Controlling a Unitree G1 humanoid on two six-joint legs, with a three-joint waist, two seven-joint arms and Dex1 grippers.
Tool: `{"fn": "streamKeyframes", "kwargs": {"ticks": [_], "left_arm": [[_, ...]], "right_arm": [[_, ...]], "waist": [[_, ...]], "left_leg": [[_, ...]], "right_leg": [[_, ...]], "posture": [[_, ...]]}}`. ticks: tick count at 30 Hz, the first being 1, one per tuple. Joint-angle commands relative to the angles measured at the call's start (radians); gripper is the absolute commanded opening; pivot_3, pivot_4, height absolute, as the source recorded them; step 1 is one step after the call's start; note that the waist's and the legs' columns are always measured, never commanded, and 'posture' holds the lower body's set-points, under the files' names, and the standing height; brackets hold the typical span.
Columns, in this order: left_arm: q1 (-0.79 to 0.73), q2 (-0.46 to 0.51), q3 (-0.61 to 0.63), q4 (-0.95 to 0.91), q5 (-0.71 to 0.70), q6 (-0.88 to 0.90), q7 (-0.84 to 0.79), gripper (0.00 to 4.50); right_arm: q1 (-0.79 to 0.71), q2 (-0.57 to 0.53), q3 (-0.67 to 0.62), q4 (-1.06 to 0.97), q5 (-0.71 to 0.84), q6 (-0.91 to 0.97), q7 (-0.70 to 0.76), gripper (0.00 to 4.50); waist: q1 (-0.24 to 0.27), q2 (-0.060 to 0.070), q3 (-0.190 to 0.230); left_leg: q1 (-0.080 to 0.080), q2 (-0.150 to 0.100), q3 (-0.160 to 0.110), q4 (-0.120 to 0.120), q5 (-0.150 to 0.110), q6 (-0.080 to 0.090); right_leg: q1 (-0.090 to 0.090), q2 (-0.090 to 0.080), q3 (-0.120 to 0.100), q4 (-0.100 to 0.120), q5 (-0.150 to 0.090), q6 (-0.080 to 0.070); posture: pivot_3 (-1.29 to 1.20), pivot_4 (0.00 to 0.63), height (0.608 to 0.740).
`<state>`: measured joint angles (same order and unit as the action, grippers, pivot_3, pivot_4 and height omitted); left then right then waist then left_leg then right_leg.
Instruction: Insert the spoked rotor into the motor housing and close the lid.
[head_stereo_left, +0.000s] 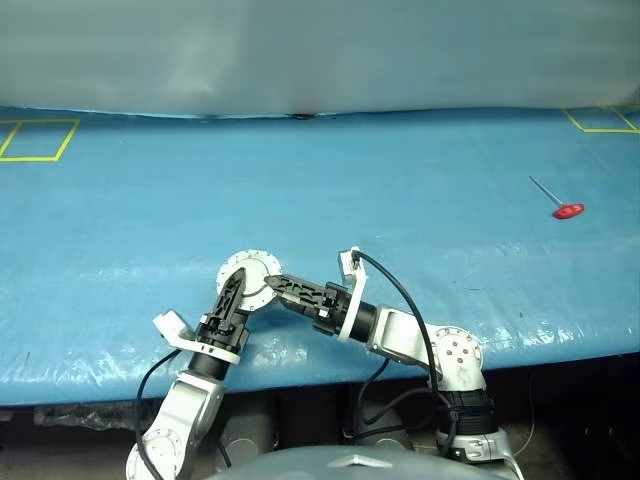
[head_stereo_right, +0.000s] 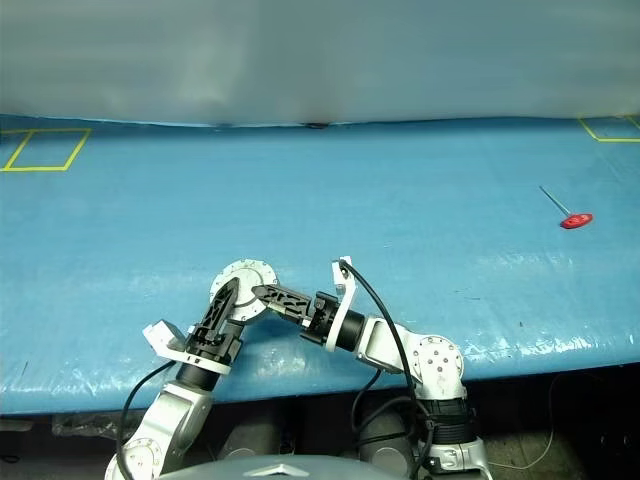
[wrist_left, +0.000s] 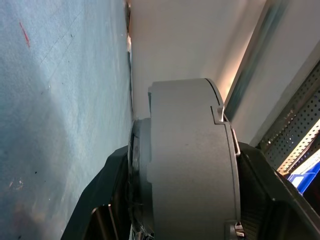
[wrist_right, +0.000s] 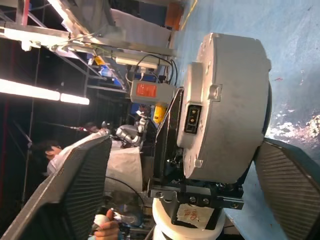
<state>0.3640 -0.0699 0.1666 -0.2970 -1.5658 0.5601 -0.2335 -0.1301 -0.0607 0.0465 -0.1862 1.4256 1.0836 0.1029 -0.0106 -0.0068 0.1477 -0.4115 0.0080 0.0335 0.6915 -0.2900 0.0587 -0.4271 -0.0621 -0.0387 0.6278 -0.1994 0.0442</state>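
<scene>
From the left eye view, the round light grey metal motor housing (head_stereo_left: 250, 272), closed under its matte grey round lid (head_stereo_left: 252, 266), is held up over the near edge of the blue-covered desk (head_stereo_left: 400, 190). The left gripper (head_stereo_left: 232, 292) rises from below and is clamped on the housing's side, which I judge steadies the assembly in mid-air so the other arm can work on it. The right gripper (head_stereo_left: 274, 284) reaches in level from the right, its tips at the housing's edge. A small red-handled tool (head_stereo_left: 566, 209) lies well apart on the far right of the desk, unused.

The right eye view gives the same arrangement: both arms meet at the housing, off the desk surface. The small spoked rotor cannot be seen; with the lid on, it is presumably inside, though that is a judgement.

In the left wrist view, the housing's grey wall sits squarely between the two black fingers (wrist_left: 100, 200), pressed by both. The grip spans lid and body together, likely to keep the seam shut.

In the right wrist view, the right gripper's ribbed fingers (wrist_right: 290, 185) stand wide apart on either side of the housing, touching nothing, as if releasing after pressing the lid. A person sits in the background.
</scene>
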Motion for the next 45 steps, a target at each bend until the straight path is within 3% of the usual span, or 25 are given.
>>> {"fn": "streamKeyframes", "kwargs": {"ticks": [1, 6, 13, 18, 25, 42, 45], "left_arm": [[-0.067, -0.017, 0.021, -0.045, 0.012, -0.041, 0.019, 2.38], [-0.163, 0.006, 0.073, 0.005, 0.042, -0.09, 0.067, 2.38], [-0.389, 0.042, 0.169, 0.174, 0.11, -0.152, 0.161, 2.38], [-0.532, 0.06, 0.223, 0.309, 0.168, -0.17, 0.185, 2.38], [-0.701, 0.103, 0.285, 0.482, 0.229, -0.159, 0.166, 2.38], [-1.006, 0.138, 0.383, 0.859, 0.41, -0.183, 0.117, 2.38], [-1.038, 0.142, 0.408, 0.92, 0.442, -0.212, 0.124, 3.35]], "right_arm": [[0.006, -0.057, 0.041, -0.104, -0.157, -0.078, 0.099, 4.5], [0.041, -0.114, 0.127, -0.157, -0.419, -0.244, 0.192, 4.5], [0.087, -0.212, 0.332, -0.15, -0.934, -0.683, 0.338, 4.5], [0.106, -0.194, 0.37, -0.037, -1.122, -0.896, 0.352, 4.5], [0.158, -0.092, 0.296, 0.115, -1.183, -1.069, 0.314, 4.5], [0.195, -0.091, 0.293, 0.154, -1.281, -1.1, 0.356, 4.5], [0.2, -0.093, 0.289, 0.153, -1.292, -1.099, 0.359, 4.5]], "waist": [[0.0, 0.0, 0.0], [-0.001, -0.001, 0.0], [0.0, -0.001, -0.001], [0.003, -0.003, -0.001], [0.004, -0.006, -0.001], [0.002, -0.007, 0.0], [0.001, -0.007, 0.0]], "left_leg": [[0.0, 0.0, 0.0, 0.0, 0.0, 0.0], [0.0, 0.0, 0.0, 0.001, 0.001, -0.001], [0.001, -0.001, 0.0, 0.004, 0.002, -0.002], [0.001, -0.001, 0.0, 0.005, 0.004, -0.005], [0.001, -0.001, 0.0, 0.006, 0.005, -0.006], [0.001, -0.002, -0.001, 0.006, 0.005, -0.007], [0.001, -0.002, -0.001, 0.006, 0.005, -0.007]], "right_leg": [[0.0, 0.0, 0.0, 0.0, 0.0, 0.0], [0.0, 0.001, 0.0, 0.0, 0.002, 0.002], [0.002, 0.001, 0.0, 0.0, 0.003, 0.003], [0.003, 0.001, 0.0, 0.0, 0.004, 0.003], [0.003, 0.001, 0.0, 0.0, 0.006, 0.004], [0.003, 0.001, 0.0, 0.0, 0.008, 0.007], [0.003, 0.001, 0.0, 0.0, 0.008, 0.007]], "posture": [[0.0, 0.15, 0.74], [0.0, 0.15, 0.74], [0.0, 0.15, 0.74], [0.0, 0.15, 0.74], [0.0, 0.15, 0.74], [0.0, 0.15, 0.74], [0.0, 0.15, 0.74]]}}
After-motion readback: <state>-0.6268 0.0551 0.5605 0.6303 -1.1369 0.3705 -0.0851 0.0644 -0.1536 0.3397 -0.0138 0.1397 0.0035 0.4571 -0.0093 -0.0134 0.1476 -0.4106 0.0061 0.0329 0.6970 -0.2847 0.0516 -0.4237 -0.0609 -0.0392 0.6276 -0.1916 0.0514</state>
